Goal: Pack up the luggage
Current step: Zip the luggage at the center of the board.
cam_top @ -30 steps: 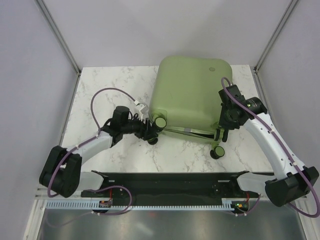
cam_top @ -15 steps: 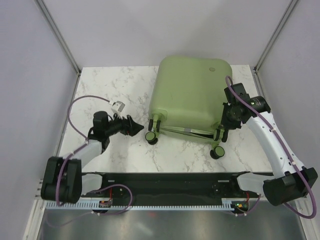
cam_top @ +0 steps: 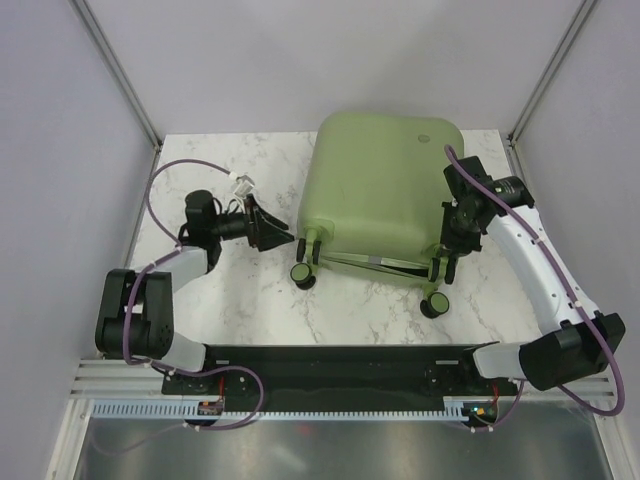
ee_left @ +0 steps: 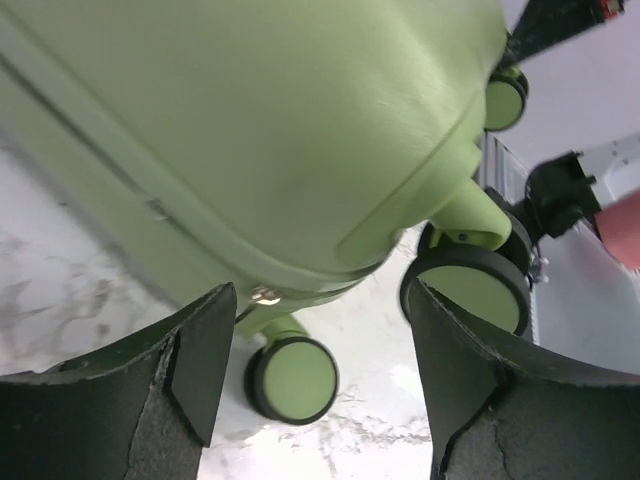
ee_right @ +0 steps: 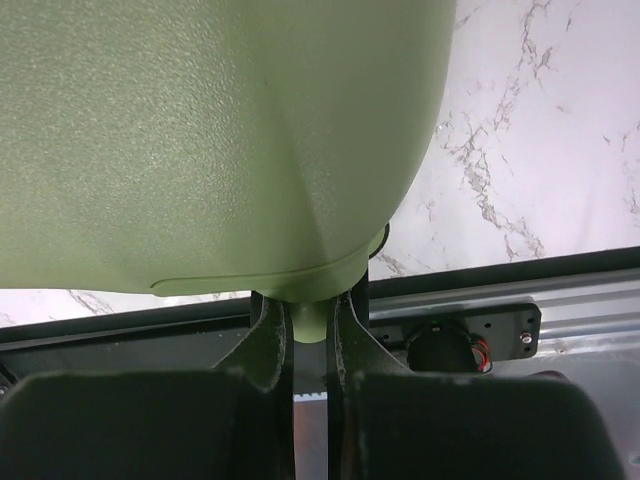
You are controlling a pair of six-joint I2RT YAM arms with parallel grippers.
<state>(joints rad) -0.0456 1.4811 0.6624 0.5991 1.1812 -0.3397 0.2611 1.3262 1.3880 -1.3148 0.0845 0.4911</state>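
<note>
The luggage [cam_top: 380, 185], a pale sage-green hard shell, lies flat at the back right of the marble table with its wheels toward me. My left gripper [cam_top: 284, 241] stands open just left of its near-left corner, apart from the shell. In the left wrist view, the open left gripper [ee_left: 320, 300] frames one caster wheel [ee_left: 292, 378], and a second wheel [ee_left: 468, 290] sits by the right finger. My right gripper [cam_top: 447, 250] is at the near-right corner. In the right wrist view, the right gripper [ee_right: 310, 320] is shut on the green wheel stem [ee_right: 312, 330] under the shell [ee_right: 200, 140].
A black rail [cam_top: 330, 362] runs along the table's near edge between the arm bases. Grey walls and metal frame posts [cam_top: 115, 70] close in the left, back and right sides. A purple cable [cam_top: 165, 180] loops above the left arm.
My left gripper let go of the near-left wheel, drew back to the left, then swung up toward the luggage's left corner. The right gripper kept its hold and barely shifted.
</note>
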